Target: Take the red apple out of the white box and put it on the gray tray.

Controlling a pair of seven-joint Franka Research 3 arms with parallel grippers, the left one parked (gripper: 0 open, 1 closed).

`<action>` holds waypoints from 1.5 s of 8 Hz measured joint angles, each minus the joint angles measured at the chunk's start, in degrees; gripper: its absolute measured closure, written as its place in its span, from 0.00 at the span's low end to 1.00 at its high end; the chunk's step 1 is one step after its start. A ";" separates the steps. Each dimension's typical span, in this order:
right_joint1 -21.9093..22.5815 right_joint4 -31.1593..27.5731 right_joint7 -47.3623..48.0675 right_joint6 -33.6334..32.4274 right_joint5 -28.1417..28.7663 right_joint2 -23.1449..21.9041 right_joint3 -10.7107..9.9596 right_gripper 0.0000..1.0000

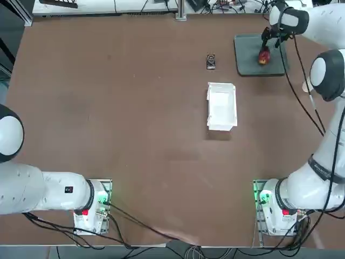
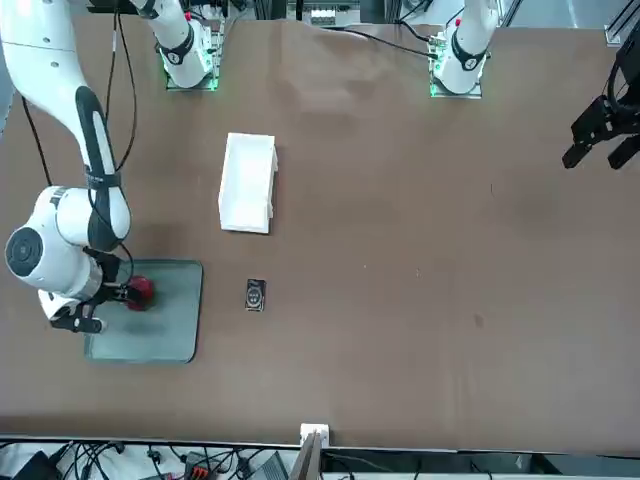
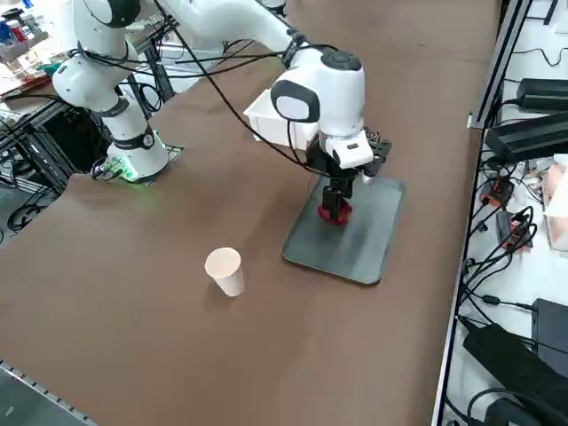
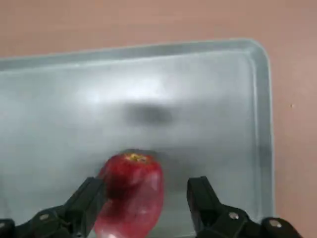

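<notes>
Red apple (image 4: pixel 131 193) resting on gray tray (image 1: pixel 245 62), right gripper (image 4: pixel 146 201) above it with fingers apart and straddling the fruit, white box (image 1: pixel 221 106) nearby, small black object (image 1: pixel 211 61) beside tray, paper cup (image 3: pixel 225 271), no legible writing.

A robotics lab: two white arms bolted to a brown table (image 1: pixel 135 108), cables (image 3: pixel 497 222) and power bricks (image 3: pixel 532 133) trailing along its edge, equipment racks (image 3: pixel 27 53) beside it.

red apple (image 4: pixel 131 191) base cut off, gray tray (image 4: pixel 208 89) edges cropped
</notes>
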 joint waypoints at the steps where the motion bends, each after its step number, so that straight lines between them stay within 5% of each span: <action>1: -0.07 0.49 -0.01 -0.35 0.00 -0.49 0.00 0.00; 12: 2.76 1.56 0.29 -36.75 1.96 -33.77 0.94 0.00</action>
